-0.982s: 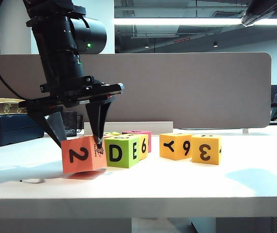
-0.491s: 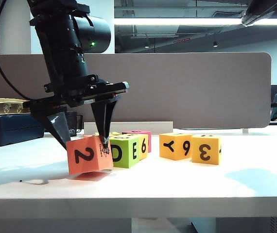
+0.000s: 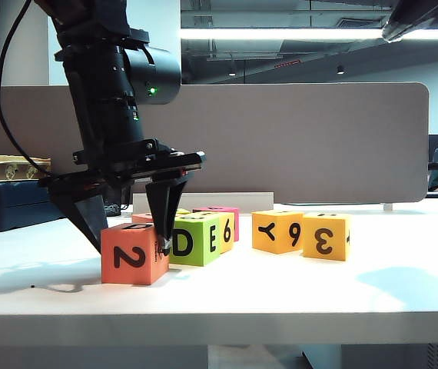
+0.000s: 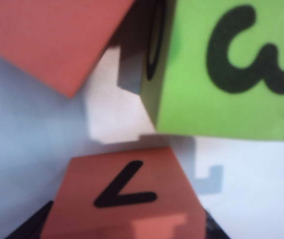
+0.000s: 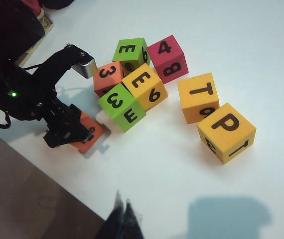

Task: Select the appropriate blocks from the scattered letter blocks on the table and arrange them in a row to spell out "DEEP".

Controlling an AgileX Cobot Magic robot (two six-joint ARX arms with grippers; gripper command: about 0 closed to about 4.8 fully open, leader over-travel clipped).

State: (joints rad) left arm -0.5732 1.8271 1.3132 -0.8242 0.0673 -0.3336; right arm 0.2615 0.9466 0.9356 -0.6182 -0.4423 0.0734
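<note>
A red-orange block with a black 2 [image 3: 133, 254] rests flat on the white table [image 3: 280, 292], left of the lime-green D/E block [image 3: 192, 240]. My left gripper [image 3: 131, 244] points down and is opening around it, one finger on each side. In the left wrist view the 2 block [image 4: 127, 189] fills the space at my left gripper [image 4: 127, 226], close to the lime-green block [image 4: 221, 74]. My right gripper [image 5: 123, 209] hangs shut over bare table, apart from the cluster; from there I see an amber E/6 block [image 5: 144, 87] and an amber P block [image 5: 226, 132].
An amber Y/6 block [image 3: 278, 231] and an amber 3 block [image 3: 326, 236] stand to the right, a pink block [image 3: 220, 217] behind. A grey partition [image 3: 296, 138] closes the back. A second red-orange block [image 4: 57, 35] lies near the 2 block.
The red-orange 2 block was tilted with one edge raised; now it sits flat on the table. My left gripper has sunk slightly with it. The right arm has not moved.
</note>
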